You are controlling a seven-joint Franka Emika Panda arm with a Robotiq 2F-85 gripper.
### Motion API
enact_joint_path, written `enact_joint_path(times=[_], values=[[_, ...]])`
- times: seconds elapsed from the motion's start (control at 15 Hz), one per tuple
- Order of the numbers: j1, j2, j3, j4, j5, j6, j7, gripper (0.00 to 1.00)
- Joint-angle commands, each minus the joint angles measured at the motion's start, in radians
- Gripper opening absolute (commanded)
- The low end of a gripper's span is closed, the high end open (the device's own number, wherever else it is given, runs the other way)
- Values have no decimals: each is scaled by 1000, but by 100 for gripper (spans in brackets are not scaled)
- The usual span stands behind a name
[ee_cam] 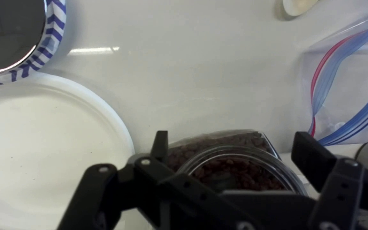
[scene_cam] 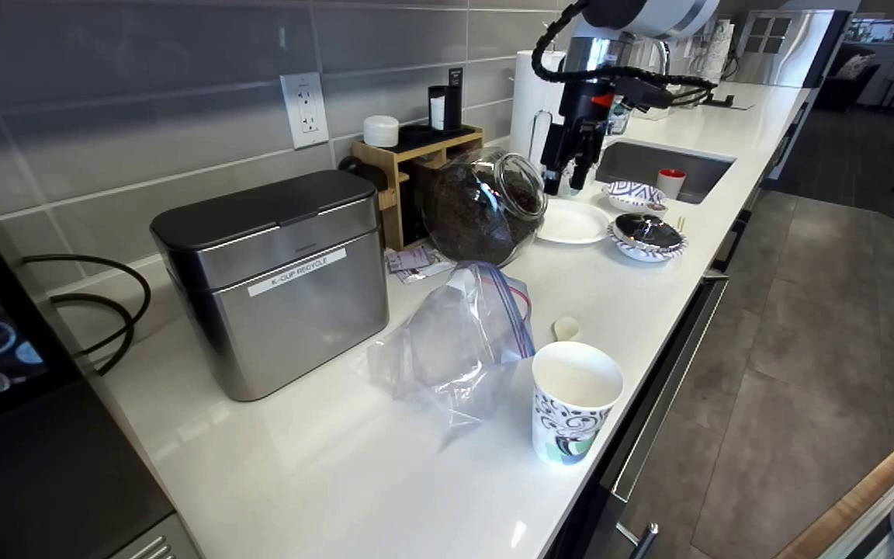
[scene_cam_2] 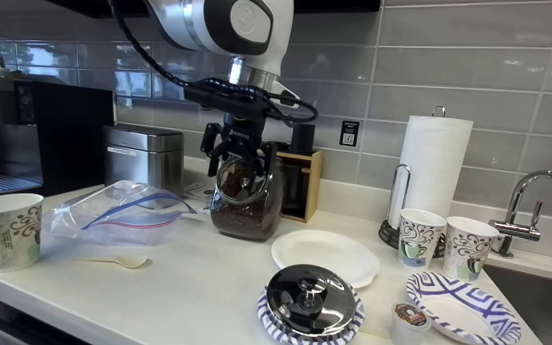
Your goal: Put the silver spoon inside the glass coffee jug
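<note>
One smooth, pale spoon (scene_cam_2: 131, 261) lies apart from the rounded glass jug (scene_cam_2: 247, 221) near the gaping pincer (ee_cam: 233, 143).

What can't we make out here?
Handle of the spoon: cut off by the wrist view's top edge; behind a paper cup in an exterior view.
Inside of the lidded bowl: covered by its lid in both exterior views.
Much of the glass jar: hidden by the gripper, wrist view.
Text on the wall tag: too small in an exterior view.
</note>
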Motion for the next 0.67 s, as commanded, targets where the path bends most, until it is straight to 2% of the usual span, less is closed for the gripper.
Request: enact_joint_path(times=[0.0, 0.4, 0.6], values=[[3, -110, -8, -153, -17, 153, -15, 100], [7, -230, -23, -312, 44, 336, -65, 100], [18, -278, -44, -357, 103, 337, -161, 100]])
